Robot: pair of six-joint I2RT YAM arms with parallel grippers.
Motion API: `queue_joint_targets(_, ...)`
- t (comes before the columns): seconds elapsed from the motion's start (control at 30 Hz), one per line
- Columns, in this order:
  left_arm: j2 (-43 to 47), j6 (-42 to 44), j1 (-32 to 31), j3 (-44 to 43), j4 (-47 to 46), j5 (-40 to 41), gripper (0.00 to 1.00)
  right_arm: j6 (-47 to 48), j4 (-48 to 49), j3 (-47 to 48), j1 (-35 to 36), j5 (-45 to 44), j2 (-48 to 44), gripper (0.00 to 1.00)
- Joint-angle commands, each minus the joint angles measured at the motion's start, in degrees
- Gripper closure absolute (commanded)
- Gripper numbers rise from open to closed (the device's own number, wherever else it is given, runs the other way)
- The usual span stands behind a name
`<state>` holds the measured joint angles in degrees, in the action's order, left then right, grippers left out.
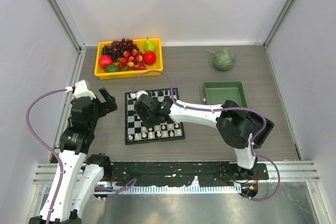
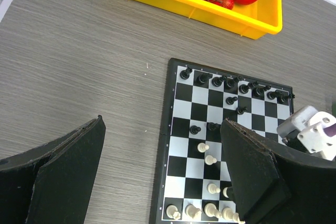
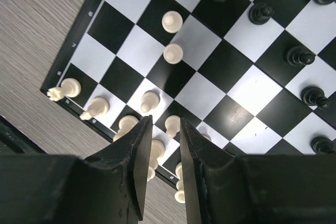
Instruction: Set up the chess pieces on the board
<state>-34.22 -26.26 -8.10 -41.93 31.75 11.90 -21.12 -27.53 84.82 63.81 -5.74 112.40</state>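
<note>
The board [image 1: 127, 129] lies at the table's middle, with cream-white chess pieces [image 1: 155, 134] along its near rows and black ones [image 2: 231, 83] along the far rows. My right gripper [image 1: 156, 124] hangs low over the white side. In the right wrist view its jaws [image 3: 165, 123] stand a little apart, open. A white pawn [image 3: 172, 124] stands on a square between the fingertips, and I see small gaps at its sides. My left gripper [image 1: 105, 100] hovers left of the board, wide open and empty [image 2: 163, 124]. Two more white pawns [image 3: 172, 22] stand further up the board.
A yellow tray [image 1: 128, 73] of fruit sits behind the board, close to its far edge [image 2: 210, 11]. A green rectangular tray [image 1: 224, 94] lies right of the board, with a round green fruit [image 1: 223, 59] behind it. Walls close in the left, right and back.
</note>
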Motion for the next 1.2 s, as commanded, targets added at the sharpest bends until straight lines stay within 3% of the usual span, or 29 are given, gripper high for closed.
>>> queue_joint_targets(0.0,0.5,1.1,0.5,0.3,-2.7,-0.7,0.01,0.4,0.6,4.0,0.4,-0.4,-0.2,0.66)
queue_joint_targets(0.9,0.3,1.4,0.9,0.1,-2.9,-0.8,0.01,0.7,0.4,5.9,0.5,4.9,3.5,0.70)
queue_joint_targets(1.17,0.4,1.5,0.8,0.0,-2.8,-0.8,0.01,1.7,0.5,6.9,0.3,0.4,-0.3,0.64)
